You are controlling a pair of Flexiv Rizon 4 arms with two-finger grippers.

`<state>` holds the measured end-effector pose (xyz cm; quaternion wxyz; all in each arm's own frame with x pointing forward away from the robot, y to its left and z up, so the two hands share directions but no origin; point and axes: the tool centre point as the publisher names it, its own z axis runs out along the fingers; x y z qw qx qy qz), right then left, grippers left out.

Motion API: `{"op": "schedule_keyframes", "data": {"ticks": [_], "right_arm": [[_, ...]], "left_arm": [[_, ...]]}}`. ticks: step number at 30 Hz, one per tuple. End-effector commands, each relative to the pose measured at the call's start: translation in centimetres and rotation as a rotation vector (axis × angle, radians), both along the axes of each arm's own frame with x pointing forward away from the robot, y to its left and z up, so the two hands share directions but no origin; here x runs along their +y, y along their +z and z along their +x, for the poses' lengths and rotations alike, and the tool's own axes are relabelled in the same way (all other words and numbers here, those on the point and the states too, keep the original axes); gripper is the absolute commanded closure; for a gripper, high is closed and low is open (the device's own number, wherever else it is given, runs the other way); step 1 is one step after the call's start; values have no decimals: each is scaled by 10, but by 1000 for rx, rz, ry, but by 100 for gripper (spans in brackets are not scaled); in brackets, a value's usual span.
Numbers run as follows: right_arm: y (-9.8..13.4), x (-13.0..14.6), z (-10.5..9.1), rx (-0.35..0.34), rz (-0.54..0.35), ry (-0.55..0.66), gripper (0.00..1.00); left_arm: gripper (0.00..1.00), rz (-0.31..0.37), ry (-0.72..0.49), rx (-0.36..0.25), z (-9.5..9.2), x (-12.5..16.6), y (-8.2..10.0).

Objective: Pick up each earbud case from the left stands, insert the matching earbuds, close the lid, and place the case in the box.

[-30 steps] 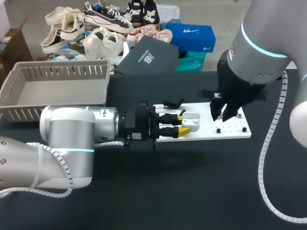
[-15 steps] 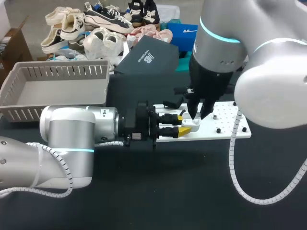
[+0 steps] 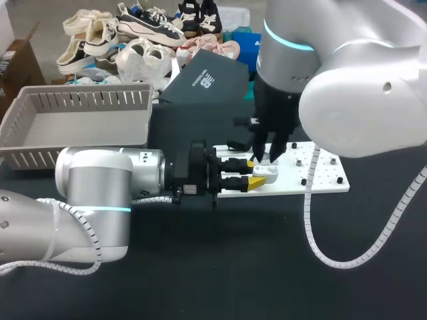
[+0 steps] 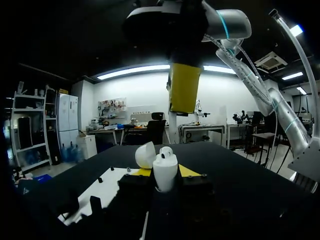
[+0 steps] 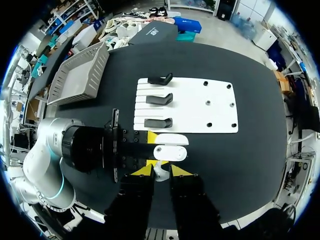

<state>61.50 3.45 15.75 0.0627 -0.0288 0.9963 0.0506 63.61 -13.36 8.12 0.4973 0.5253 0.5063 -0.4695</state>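
left gripper (image 3: 255, 172): it is clamped on the earbud case (image 4: 165, 172), with one yellow tip on each side of it.
earbud case: it is held just over the near edge of the white board (image 3: 327, 177), close to the nearest black stand.
lid (image 4: 146, 155): it is open and is tipped back to one side of the case.
inside the case: a small round white piece is seen at the top of the open case in the left wrist view.
right gripper (image 3: 265, 160): it is held right above the open case, pointing down. its yellow tips are closed on a small white earbud (image 5: 160, 172).
stands (image 5: 159, 99): three black stands are set in a row on the left part of the white board, and nothing is held on them.
box (image 3: 73, 100): the grey box with slotted walls is set at the far left of the black table (image 3: 267, 267), well apart from the case.
what has changed: one second ago the right gripper was over the right end of the white board. half a second ago it had been brought over the case. now it has been moved a little more toward the left gripper.
what has stayed: the left arm and the case have been kept in the same spot.
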Motion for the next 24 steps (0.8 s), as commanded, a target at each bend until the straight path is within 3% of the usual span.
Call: {"op": "schedule_keyframes", "data": {"ticks": [1, 16, 24], "right_arm": [[0, 2, 3, 7, -3, 0, 100], [-3, 2, 5, 25, 0, 9, 100], [-5, 5, 5, 31, -14, 76, 100]], "left_arm": [[100, -1, 6, -2, -2, 0, 0], [100, -1, 6, -2, -2, 0, 0], [100, -1, 6, -2, -2, 0, 0]]}}
